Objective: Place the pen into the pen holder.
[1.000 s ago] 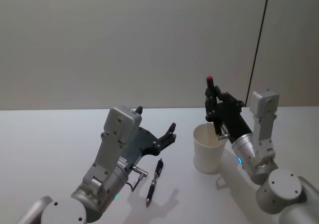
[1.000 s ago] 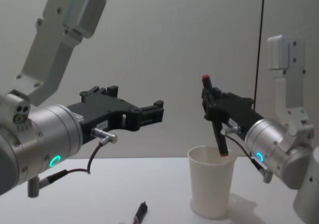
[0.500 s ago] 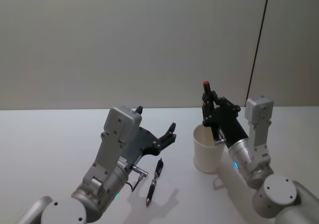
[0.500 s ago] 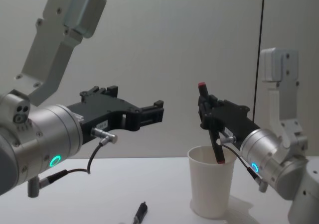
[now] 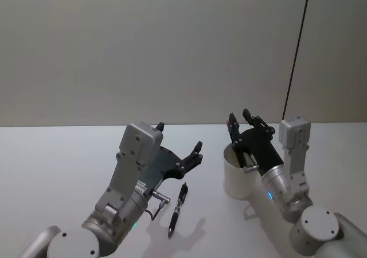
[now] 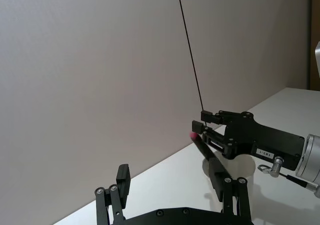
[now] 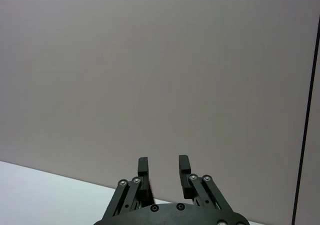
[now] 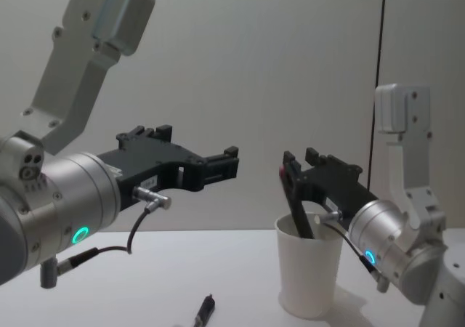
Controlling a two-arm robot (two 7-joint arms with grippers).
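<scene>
Already in the cup: the red-tipped pen (image 8: 296,207) stands slanted in the white paper cup (image 8: 309,276), its lower end inside and its red end out over the rim on the robot's left side.
Why it leans: by its slant, nothing clamps it and the rim alone props it.
Right gripper (image 8: 299,155): just above the cup's mouth, fingers spread and nothing between them in the right wrist view. The pen's red end is beside one finger; I cannot tell whether they touch.
Right arm pose: forearm reaching forward and inward, low over the table (image 5: 57,166), wrist roughly level.
Left gripper (image 5: 180,136): idle above the table to the left of the cup, fingers wide apart, holding nothing.
Second pen (image 5: 178,203): black, lying flat on the table below the left gripper, well apart from the cup.
Task stage: judged as release made; the right arm needs a clean lift away without knocking the cup.
</scene>
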